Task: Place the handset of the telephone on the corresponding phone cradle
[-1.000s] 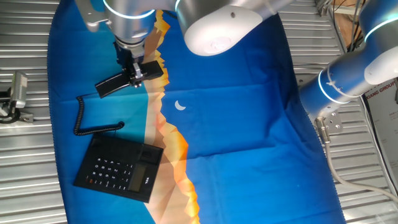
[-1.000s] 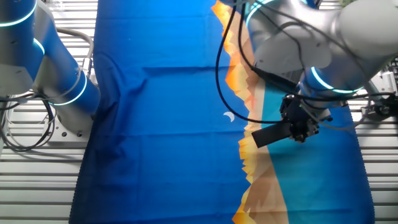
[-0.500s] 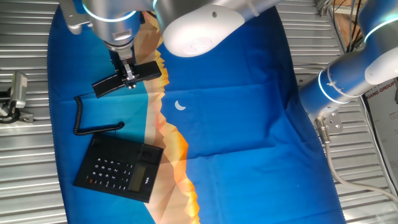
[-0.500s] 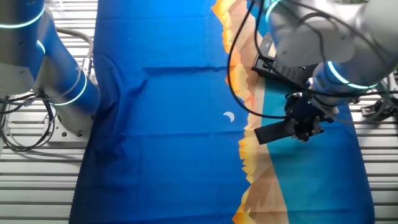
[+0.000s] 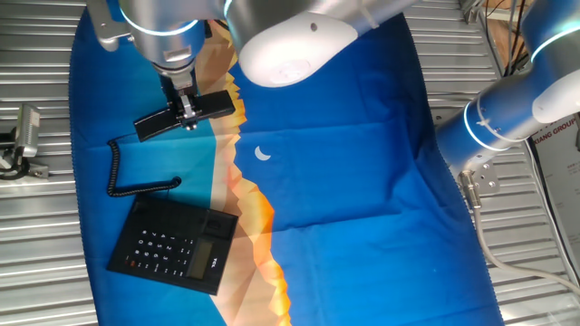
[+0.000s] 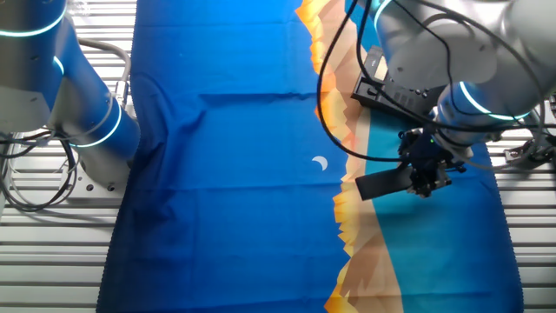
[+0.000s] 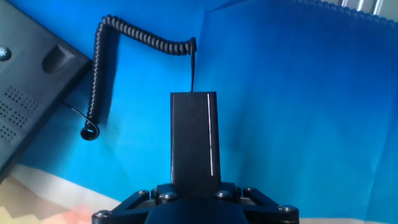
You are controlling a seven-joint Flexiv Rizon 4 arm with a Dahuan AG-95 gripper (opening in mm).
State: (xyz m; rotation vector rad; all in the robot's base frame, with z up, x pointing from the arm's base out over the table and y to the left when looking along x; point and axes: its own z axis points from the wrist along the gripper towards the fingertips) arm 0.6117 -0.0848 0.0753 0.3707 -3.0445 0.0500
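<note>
Gripper clamped on the handset, bar held level above the cloth, gripped at about mid-length. Seen in the other fixed view, too: gripper, handset sticking out toward 9 o'clock over the orange band. In the hand view, handset running straight toward 12 o'clock from between the fingers (fingertips themselves hidden below the bar), thin pale line down its right face.

Cord coiled from the handset's 9 o'clock end down toward 6 o'clock, then across to the base. Base flat on the cloth, well apart from the handset, toward 6 o'clock of it; cradle along its top side, bare. In the hand view, base corner at 9 o'clock, cord looping beside it.

Against half a second ago: almost no change (handset and gripper at the same spot in both fixed views). Against a second ago: handset shifted slightly toward 9 o'clock in one fixed view, arm housing likewise.
</note>
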